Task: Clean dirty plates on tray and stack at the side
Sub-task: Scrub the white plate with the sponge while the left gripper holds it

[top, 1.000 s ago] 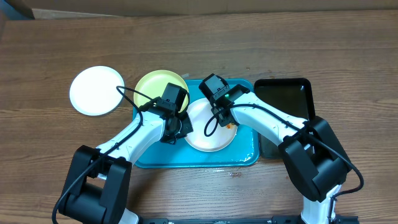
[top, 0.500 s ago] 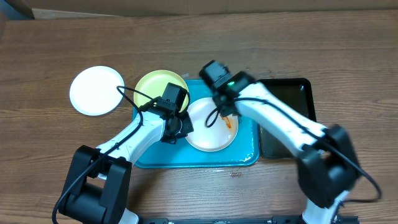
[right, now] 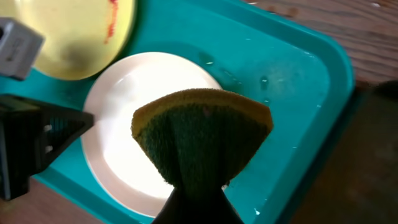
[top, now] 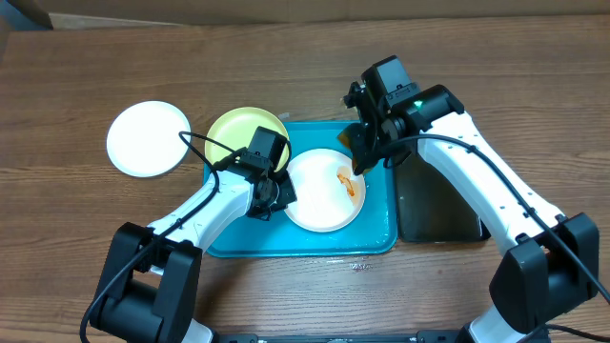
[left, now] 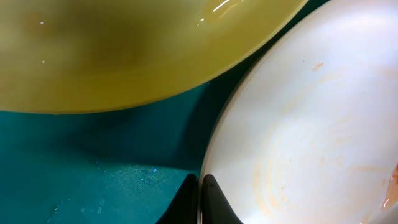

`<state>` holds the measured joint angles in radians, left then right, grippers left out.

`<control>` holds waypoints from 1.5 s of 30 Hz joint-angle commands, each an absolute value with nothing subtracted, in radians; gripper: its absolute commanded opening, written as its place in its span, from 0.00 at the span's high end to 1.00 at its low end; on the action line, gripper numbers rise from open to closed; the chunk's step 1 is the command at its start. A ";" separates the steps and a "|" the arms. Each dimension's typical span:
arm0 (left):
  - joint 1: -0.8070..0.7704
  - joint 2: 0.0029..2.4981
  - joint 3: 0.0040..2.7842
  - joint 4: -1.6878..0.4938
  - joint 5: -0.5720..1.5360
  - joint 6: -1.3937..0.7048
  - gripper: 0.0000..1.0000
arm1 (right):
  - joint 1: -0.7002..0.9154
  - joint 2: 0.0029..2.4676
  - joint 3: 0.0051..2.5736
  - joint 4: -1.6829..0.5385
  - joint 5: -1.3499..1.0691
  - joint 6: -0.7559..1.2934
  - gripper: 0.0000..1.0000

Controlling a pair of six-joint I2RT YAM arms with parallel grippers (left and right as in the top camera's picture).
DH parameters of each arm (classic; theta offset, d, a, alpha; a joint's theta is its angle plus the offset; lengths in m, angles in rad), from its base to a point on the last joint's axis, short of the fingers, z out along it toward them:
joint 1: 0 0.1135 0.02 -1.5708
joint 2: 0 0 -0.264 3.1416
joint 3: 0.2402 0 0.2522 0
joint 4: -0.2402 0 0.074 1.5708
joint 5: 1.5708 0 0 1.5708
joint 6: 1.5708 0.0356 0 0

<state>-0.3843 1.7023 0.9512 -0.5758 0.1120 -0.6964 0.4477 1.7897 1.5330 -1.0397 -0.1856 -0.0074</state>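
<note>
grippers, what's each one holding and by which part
Right gripper: a yellow-and-green sponge, pinched at one end so the rest fans out. Left gripper: the white plate lying in the tray, clamped by its rim.

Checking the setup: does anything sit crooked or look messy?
The green plate overhangs the tray's far left corner instead of lying inside it. The white plate in the tray bears an orange smear.

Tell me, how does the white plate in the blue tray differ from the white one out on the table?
The tray plate carries an orange smear; the table plate looks clean. The left gripper pinches the tray plate's rim; the table plate lies untouched on wood. Both are round, white, similar in size.
</note>
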 commanded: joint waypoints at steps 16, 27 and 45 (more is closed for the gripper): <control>-0.387 1.713 0.964 -0.572 0.121 -0.677 0.96 | 0.600 1.798 1.236 -0.698 0.189 -0.031 0.96; -0.388 1.713 0.964 -0.572 0.121 -0.677 0.96 | 0.636 1.840 1.211 -0.632 0.289 -0.070 0.96; -0.387 1.713 0.964 -0.572 0.123 -0.676 0.96 | 0.656 1.984 1.211 -0.636 0.231 -0.061 0.96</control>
<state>-0.3843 1.7023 0.9512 -0.5755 0.1192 -0.6964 0.6399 1.9415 1.2175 -0.6273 0.2527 -0.0639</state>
